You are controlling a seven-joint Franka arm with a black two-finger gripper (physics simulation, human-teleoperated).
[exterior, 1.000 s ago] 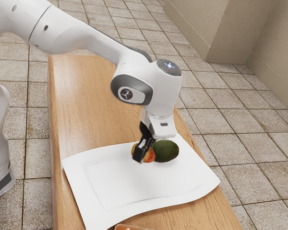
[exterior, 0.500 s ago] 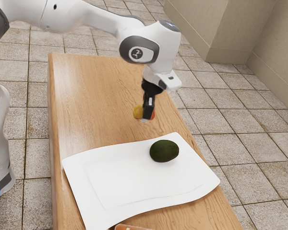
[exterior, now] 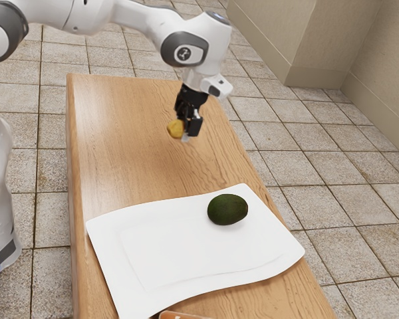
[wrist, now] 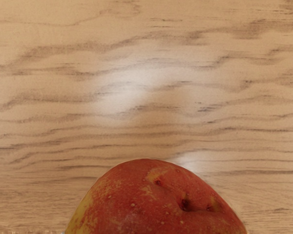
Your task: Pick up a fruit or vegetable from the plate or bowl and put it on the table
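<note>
The gripper (exterior: 189,130) has now carried the red-and-yellow fruit (exterior: 175,128) farther from the plate (exterior: 166,249), clasping it above the table (exterior: 120,146); the avocado (exterior: 227,209) stays put; only lowering and release seem left.

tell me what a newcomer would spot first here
Probably the rounded red-and-yellow fruit, held above the brown wooden table in the black two-finger pincer. Next, likely the dark green oval fruit, lying near one corner of the wavy-edged white plate.
</note>
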